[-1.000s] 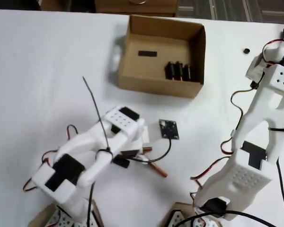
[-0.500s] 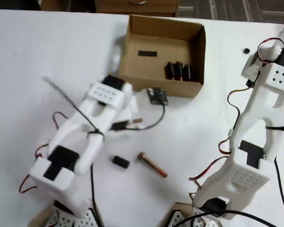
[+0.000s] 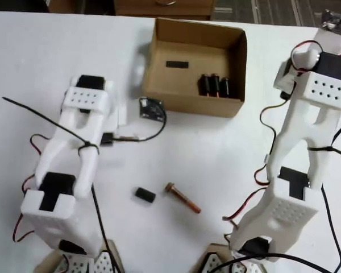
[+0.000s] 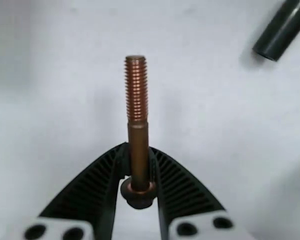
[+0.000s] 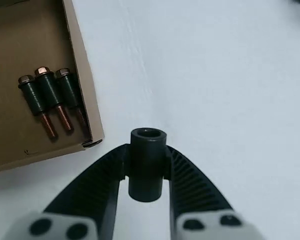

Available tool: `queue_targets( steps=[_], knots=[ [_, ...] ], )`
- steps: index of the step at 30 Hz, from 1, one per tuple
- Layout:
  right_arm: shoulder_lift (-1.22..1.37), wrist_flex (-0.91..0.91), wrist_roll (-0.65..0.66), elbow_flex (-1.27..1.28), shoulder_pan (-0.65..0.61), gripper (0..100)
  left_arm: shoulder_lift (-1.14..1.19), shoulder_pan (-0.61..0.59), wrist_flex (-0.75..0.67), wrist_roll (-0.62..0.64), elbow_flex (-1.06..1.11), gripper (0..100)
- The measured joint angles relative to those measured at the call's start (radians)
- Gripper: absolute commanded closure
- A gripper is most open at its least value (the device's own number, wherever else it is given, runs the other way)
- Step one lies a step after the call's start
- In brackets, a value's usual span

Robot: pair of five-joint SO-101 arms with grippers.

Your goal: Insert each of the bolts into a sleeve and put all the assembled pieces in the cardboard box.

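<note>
While three assembled pieces [image 3: 214, 85] lie boxed, left gripper [image 4: 138, 167] grasps a bolt [image 4: 136, 100], right gripper [image 5: 146, 172] a sleeve [image 5: 147, 150]; a spare bolt [image 3: 183, 198] and spare sleeve [image 3: 144, 195] lie unjoined.

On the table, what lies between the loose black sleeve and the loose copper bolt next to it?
Nothing: between the loose sleeve and the loose bolt the white table is bare, as the high view shows.
</note>
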Motion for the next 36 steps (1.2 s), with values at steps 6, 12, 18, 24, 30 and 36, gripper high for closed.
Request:
queue_targets(
  steps=[6, 12, 18, 24, 30, 36],
  knots=[
    [0.0, 0.0, 0.0, 0.0, -0.005, 97.9, 0.0, -0.018, 0.02, -0.006, 0.0, 98],
    [0.0, 0.0, 0.0, 0.0, -0.005, 97.9, 0.0, -0.035, 0.02, -0.02, 0.002, 98],
    [0.0, 0.0, 0.0, 0.0, -0.005, 97.9, 0.0, -0.031, 0.02, -0.02, 0.064, 98],
    [0.0, 0.0, 0.0, 0.0, -0.006, 97.9, 0.003, -0.032, -0.058, -0.02, 0.114, 98],
    [0.0, 0.0, 0.0, 0.0, -0.026, 97.9, 0.003, -0.031, -0.195, -0.02, 0.236, 98],
    [0.0, 0.0, 0.0, 0.0, -0.057, 97.9, 0.003, 0.003, -0.356, -0.02, 0.334, 98]
  ],
)
